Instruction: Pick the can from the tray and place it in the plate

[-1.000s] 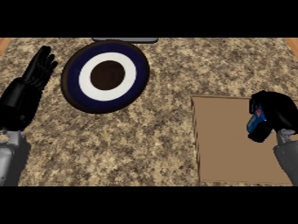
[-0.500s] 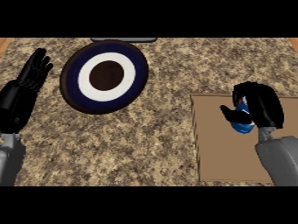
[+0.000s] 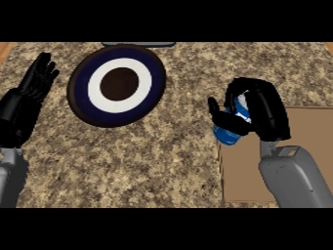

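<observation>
My right hand [image 3: 252, 110] is curled around the blue can [image 3: 234, 128]. It has moved left, off the tray [image 3: 313, 161] to its edge, so the can is on its way to the plate [image 3: 116, 84]. My left hand [image 3: 21, 110] rests open.

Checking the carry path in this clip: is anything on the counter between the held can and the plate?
Nothing visible. The right hand is curled round the blue can at the tray's left edge, and only bare speckled counter lies between it and the plate. The left hand rests open to the left of the plate.
</observation>
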Robot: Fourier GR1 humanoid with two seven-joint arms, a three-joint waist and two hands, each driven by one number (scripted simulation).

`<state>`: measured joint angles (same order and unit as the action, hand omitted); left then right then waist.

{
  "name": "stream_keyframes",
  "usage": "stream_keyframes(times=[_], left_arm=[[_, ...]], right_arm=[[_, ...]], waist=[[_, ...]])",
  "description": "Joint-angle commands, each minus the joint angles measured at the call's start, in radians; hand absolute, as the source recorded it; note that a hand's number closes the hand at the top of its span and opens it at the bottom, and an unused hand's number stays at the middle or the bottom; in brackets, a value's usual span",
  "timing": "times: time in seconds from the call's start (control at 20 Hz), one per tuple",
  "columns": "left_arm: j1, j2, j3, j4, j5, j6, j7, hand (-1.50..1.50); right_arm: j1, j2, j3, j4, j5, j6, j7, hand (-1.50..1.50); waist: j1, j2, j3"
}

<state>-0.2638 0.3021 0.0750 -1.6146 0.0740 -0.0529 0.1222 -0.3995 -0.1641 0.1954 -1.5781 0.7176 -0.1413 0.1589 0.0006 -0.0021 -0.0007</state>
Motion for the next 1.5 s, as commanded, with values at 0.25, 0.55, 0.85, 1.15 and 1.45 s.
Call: stream_keyframes(times=[0.25,0.55,0.85,1.15,1.45], left_arm=[[-0.036,-0.008,0.026,0.063,-0.004,-0.027,-0.031,0.00],[-0.073,-0.040,-0.014,0.022,-0.038,0.007,0.017,0.00],[-0.095,-0.024,-0.012,-0.008,-0.017,-0.024,0.075,0.00],[-0.107,-0.042,-0.010,0.080,-0.029,-0.038,-0.031,0.00],[-0.096,-0.058,-0.034,0.027,-0.023,-0.044,0.001,0.00]], right_arm=[[-0.239,0.160,0.095,0.091,0.051,-0.001,0.142,1.50],[-0.489,0.163,0.171,0.397,-0.115,-0.184,0.175,1.50],[-0.701,0.164,0.244,0.649,-0.260,-0.294,0.241,1.50],[-0.820,0.164,0.284,0.927,-0.352,-0.360,0.137,1.50],[-0.856,0.164,0.312,1.030,-0.482,-0.389,0.126,1.50]], waist=[[0.004,0.003,0.000],[0.030,0.008,0.000],[0.052,0.010,0.000],[0.081,0.027,-0.001],[0.114,0.031,-0.001]])
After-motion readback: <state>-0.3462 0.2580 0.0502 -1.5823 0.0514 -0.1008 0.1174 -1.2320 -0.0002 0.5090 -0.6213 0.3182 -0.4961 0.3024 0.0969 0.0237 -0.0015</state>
